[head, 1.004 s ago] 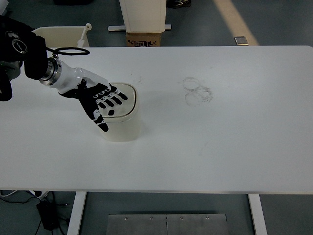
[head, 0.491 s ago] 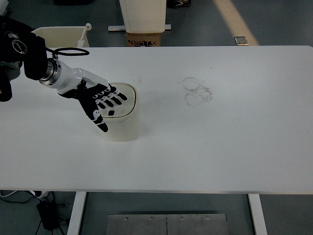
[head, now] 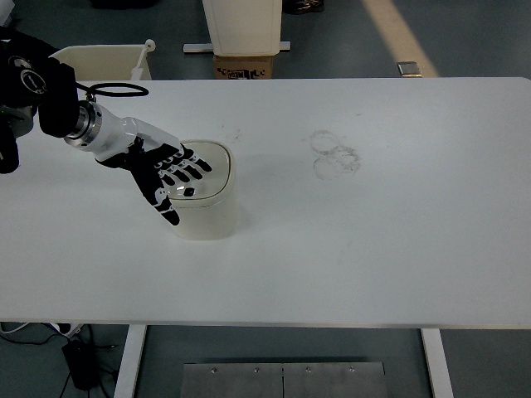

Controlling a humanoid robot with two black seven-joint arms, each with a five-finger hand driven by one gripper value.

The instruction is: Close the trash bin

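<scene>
A small cream trash bin [head: 207, 211] stands on the white table [head: 373, 249], left of the middle. Its lid [head: 214, 170] lies flat and closed on top. My left hand [head: 170, 172] reaches in from the left edge and lies over the left part of the lid. Its black fingers [head: 192, 168] are spread flat and hold nothing. Whether the palm touches the lid cannot be told. The right arm is out of view.
Faint ring marks [head: 334, 155] stain the table right of the bin. Beyond the far edge stand a cream tub [head: 104, 60], a white cabinet [head: 242, 25] and a cardboard box [head: 245, 66].
My left hand has slid slightly to the left over the lid. The bin stays where it was.
</scene>
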